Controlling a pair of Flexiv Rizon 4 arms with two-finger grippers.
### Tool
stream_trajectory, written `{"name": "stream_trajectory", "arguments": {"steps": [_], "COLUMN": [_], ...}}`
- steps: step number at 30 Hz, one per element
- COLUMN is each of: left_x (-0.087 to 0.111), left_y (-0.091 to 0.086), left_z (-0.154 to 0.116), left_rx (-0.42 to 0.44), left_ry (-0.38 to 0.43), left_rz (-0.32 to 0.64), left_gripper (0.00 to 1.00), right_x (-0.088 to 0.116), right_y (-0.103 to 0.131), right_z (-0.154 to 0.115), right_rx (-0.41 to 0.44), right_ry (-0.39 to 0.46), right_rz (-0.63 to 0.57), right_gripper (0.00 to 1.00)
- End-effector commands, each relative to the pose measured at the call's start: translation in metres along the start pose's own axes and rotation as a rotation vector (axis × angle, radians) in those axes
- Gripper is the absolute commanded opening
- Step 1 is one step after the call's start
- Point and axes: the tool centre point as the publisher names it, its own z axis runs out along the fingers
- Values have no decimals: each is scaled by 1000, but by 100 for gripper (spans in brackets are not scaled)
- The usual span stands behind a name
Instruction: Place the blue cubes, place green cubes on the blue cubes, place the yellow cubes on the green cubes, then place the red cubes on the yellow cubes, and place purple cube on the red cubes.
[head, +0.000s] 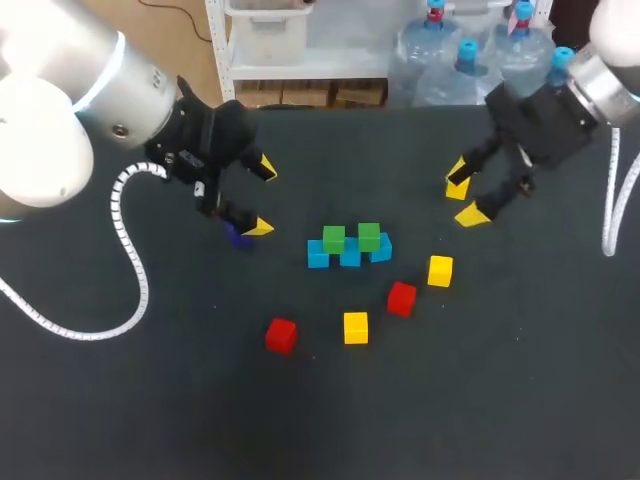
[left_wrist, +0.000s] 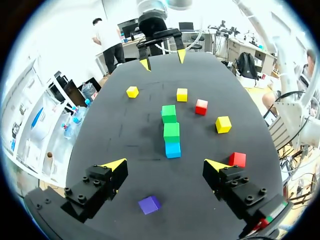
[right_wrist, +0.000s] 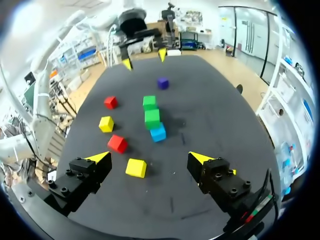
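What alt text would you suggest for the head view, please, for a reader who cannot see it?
On a dark table, a row of blue cubes carries two green cubes. Three yellow cubes and two red cubes lie loose nearby. The open left gripper hangs by a purple cube, the open right gripper opposite.

Left gripper (head: 260, 198), black, yellow-tipped: fingers wide apart, angled down off white left arm (head: 60, 110). Right gripper (head: 464, 197), same build: fingers apart, pointing down, inward.
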Motion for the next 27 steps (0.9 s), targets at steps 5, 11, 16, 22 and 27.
{"name": "stream_trajectory", "arguments": {"steps": [5, 11, 16, 22, 27], "left_x": [1, 1, 1, 1, 1], "left_y": [0, 0, 0, 0, 0], "left_z": [0, 0, 0, 0, 0], "left_rx": [-1, -1, -1, -1, -1], "left_ry": [-4, -4, -4, -4, -4], "left_rz": [3, 3, 3, 3, 3], "left_gripper": [100, 100, 100, 100, 100], "right_x": [0, 19, 33, 40, 42], "right_y": [12, 7, 2, 5, 12], "right_z": [30, 36, 40, 53, 65], "right_rx": [-5, -20, -29, -31, -8], "right_ry": [278, 337, 373, 395, 433], "right_rz": [14, -5, -3, 9, 54], "right_gripper": [100, 100, 100, 100, 100]}}
